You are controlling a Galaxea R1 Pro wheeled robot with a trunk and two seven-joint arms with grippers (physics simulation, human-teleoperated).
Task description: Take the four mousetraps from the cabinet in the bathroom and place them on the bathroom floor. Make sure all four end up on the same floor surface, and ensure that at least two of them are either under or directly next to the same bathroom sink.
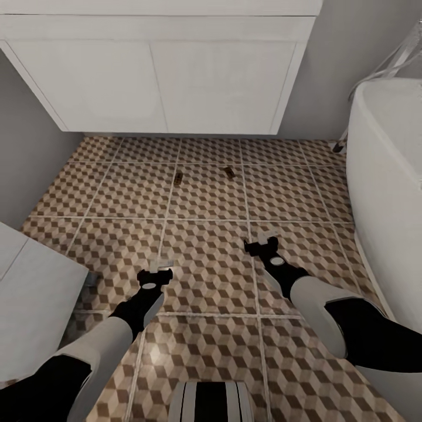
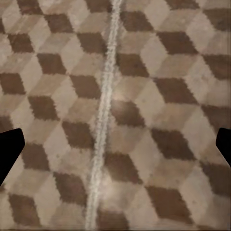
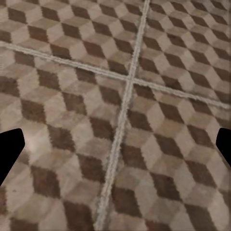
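Note:
Two small brown mousetraps lie on the cube-patterned bathroom floor (image 1: 205, 264) in front of the white vanity (image 1: 158, 82): one mousetrap (image 1: 177, 180) to the left, the other mousetrap (image 1: 228, 172) to the right. The sink basin on top of the vanity is out of view. Well short of the traps, my left gripper (image 1: 156, 268) hangs over the tiles, open and empty, its dark fingertips (image 2: 9, 151) at the edges of the left wrist view. My right gripper (image 1: 262, 240) is also open and empty over bare floor (image 3: 125, 120). The cabinet is in view.
A white bathtub (image 1: 390, 187) fills the right side, with chrome pipes (image 1: 387, 64) above it. A white fixture (image 1: 35, 299) stands at the lower left. Grey walls (image 1: 23, 152) flank the vanity. The robot's base (image 1: 211, 401) shows at the bottom.

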